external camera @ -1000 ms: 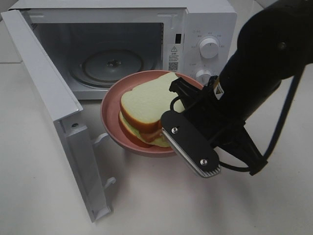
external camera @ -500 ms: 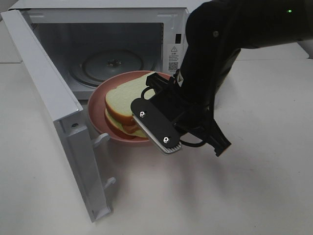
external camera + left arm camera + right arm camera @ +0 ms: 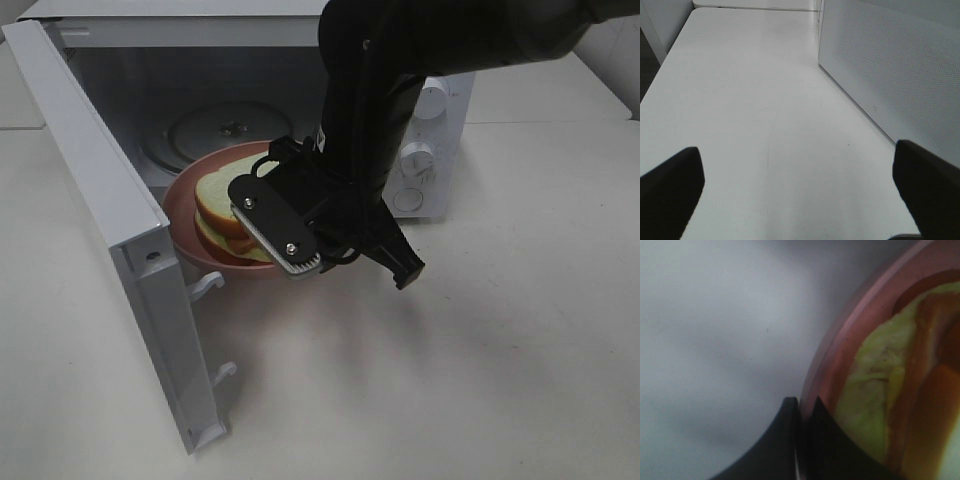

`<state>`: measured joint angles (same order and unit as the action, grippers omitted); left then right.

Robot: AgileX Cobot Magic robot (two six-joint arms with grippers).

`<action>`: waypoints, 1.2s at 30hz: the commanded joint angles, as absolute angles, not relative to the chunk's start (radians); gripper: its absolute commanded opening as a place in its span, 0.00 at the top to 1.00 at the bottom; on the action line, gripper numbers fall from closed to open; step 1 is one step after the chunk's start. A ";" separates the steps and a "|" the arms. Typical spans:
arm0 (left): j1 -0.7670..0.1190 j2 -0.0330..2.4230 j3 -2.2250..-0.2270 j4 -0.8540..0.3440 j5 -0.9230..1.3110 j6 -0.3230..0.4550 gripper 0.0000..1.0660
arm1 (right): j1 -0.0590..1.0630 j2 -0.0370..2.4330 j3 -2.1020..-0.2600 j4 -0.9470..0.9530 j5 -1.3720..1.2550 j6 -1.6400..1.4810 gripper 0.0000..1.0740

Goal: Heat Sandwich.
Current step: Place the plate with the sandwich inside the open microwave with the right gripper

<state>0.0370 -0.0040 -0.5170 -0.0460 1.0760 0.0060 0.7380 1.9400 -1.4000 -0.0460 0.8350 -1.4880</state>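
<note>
The right tool (image 3: 801,427), clenched on the rim of the round pink plate (image 3: 178,218), carries the squarish white-bread sandwich (image 3: 220,192) at the open mouth of the white microwave oven (image 3: 440,140). Its glass turntable (image 3: 215,125) lies straight beyond. The left tool (image 3: 800,200) is released and empty.

Your right gripper (image 3: 272,228) has swung left and in toward the microwave (image 3: 445,160), taking the plate (image 3: 181,215) and the sandwich (image 3: 214,193) along. A second ago the plate hung before the right side of the opening, beside the knobs. Now it is at the mouth of the oven, its left rim close to the open door (image 3: 95,170). From above, its far rim overlaps the edge of the turntable (image 3: 225,125). Your arm now crosses the control panel and hides part of it.
</note>
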 commanded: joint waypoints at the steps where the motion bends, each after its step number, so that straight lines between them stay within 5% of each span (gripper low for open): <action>1: 0.037 -0.023 -0.517 -0.050 1.066 0.000 0.08 | 0.734 1.969 -1.469 -0.041 0.856 -1.489 1.00; 36: 0.037 -0.023 -0.517 -0.050 1.066 0.000 0.08 | 0.734 2.311 -2.025 -0.097 0.972 -1.271 1.00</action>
<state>0.0370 -0.0040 -0.5170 -0.0460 1.0760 0.0060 0.7380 2.2930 -1.9850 -0.0880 0.9800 -1.3040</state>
